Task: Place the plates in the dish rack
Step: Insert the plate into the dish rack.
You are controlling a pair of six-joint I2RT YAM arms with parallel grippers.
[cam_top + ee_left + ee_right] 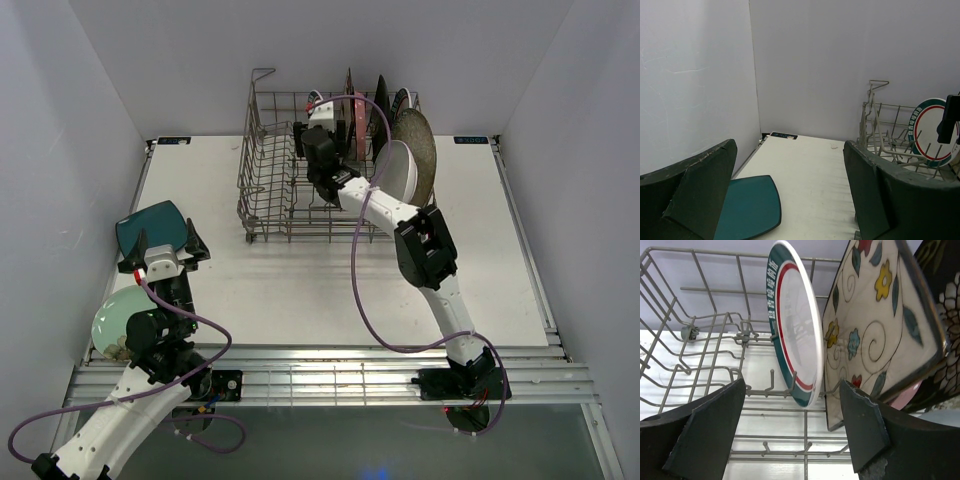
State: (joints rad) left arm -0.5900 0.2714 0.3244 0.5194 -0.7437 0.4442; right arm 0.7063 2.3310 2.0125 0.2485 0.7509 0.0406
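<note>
Right gripper (792,387) stood inside the dish rack (705,340) with its dark, matte fingers (710,425) spread apart and nothing between them. Just beyond the fingers a glossy round plate (795,330), white with a teal band and a thin red ring, stood on edge between the thin grey wire tines. Close beside it leaned a cream square plate (875,325) painted with flowers, leaves and curling stems. A black floral plate (945,305) stood behind that, and a sliver of pink rim (905,397) showed below them. In the overhead view a speckled grey round plate (420,150) and a plain white plate (395,170) stood at the rack's right end. The right arm reached forward from its base, elbow bent, forearm angled left into the basket.

The left gripper (790,146) was wide open and held nothing. It hung above a smooth teal square plate (750,205) with rounded corners, which lay flat on the white table (300,290) near the left wall. A pale green plate (115,320) lay nearer the left arm's base, partly hidden by the arm.
</note>
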